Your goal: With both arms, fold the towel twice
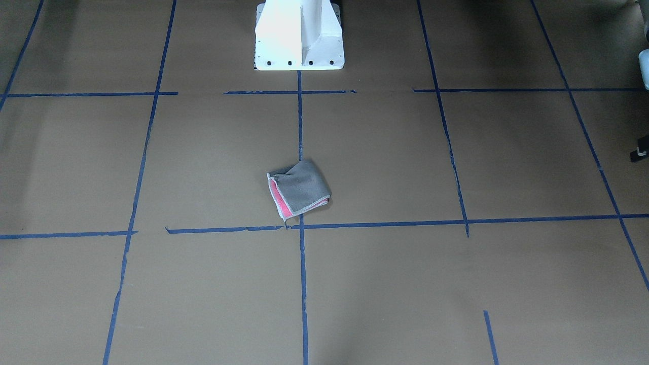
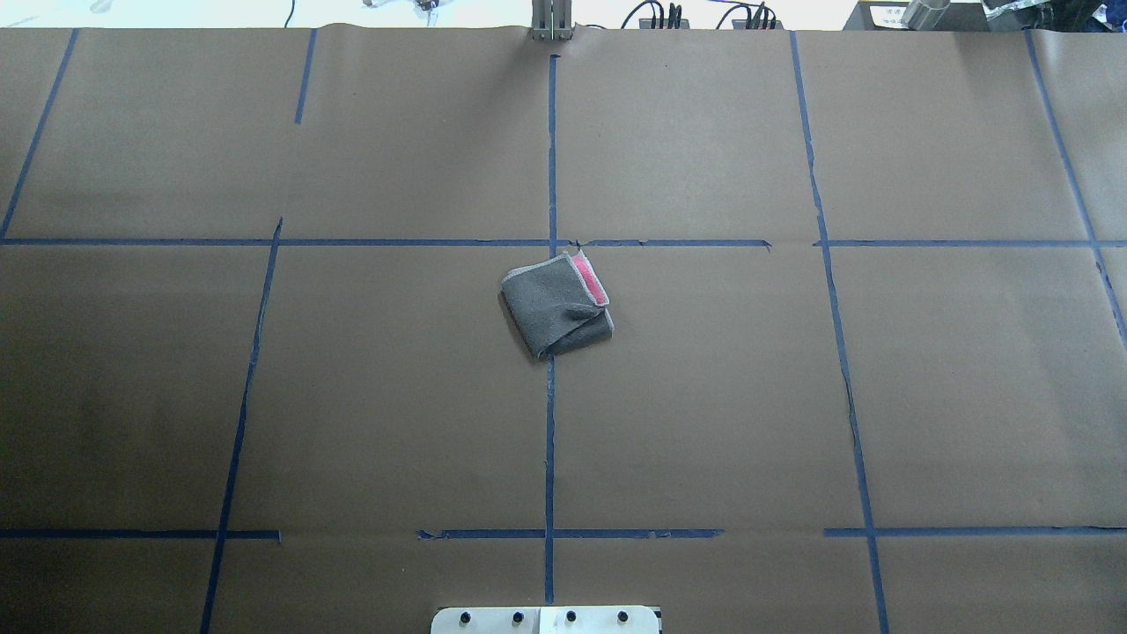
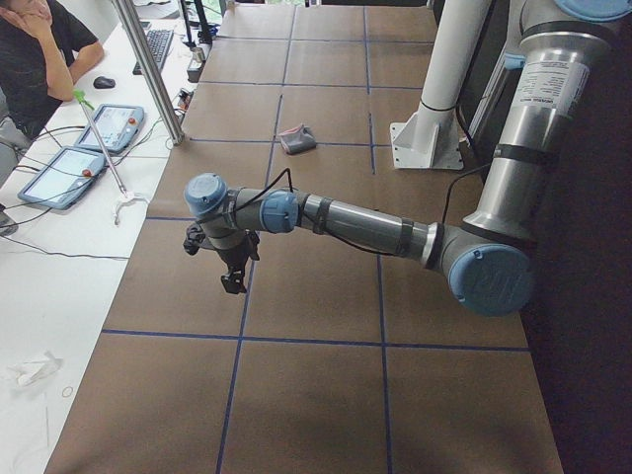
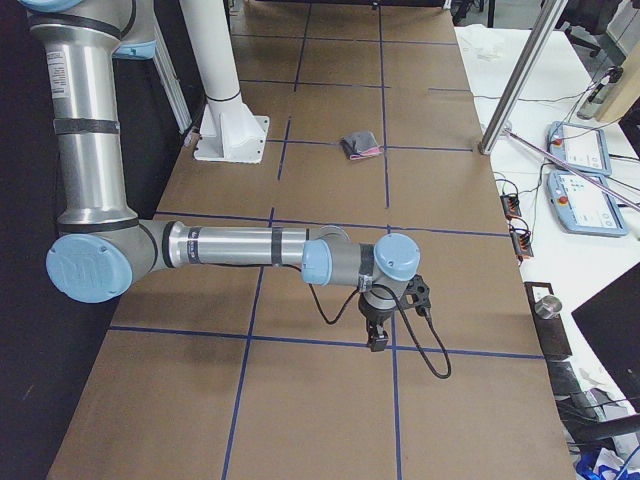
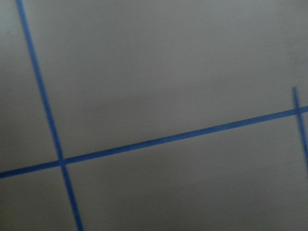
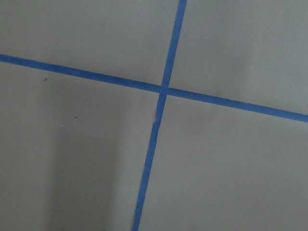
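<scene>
Towel [image 1: 300, 188]: grey face up, pink-red strip along one edge, whitish stitched border. Table [image 1: 203, 152]: brown paper, blue tape lines [image 1: 380, 223] in grid. Pedestal [image 1: 299, 35]: white. Left arm [image 3: 365, 225], right arm [image 4: 240, 245]: silver tubes, grey joints, light-blue caps. Left gripper [image 3: 234, 284], right gripper [image 4: 377, 343]: black.

Overhead exterior: fixed high behind the pedestal [image 2: 546, 621], facing forward and steeply down, wide over the tabletop [image 2: 352, 396]

Exterior front-facing: fixed across from it, facing back toward the pedestal, steeply down. Shared with overhead: towel [image 2: 556, 304] on the centre tape line [image 2: 550, 440], orientation reversed

Exterior left: at one tabletop end, looking along its length; left arm [image 3: 355, 225] near and large, towel and pedestal farther off

Exterior right: at the opposite end; right arm [image 4: 250, 245] near, same towel and pedestal beyond

Both wrist-mounted views: very close, aimed down at bare surface and crossing tape only; left one blurred
</scene>
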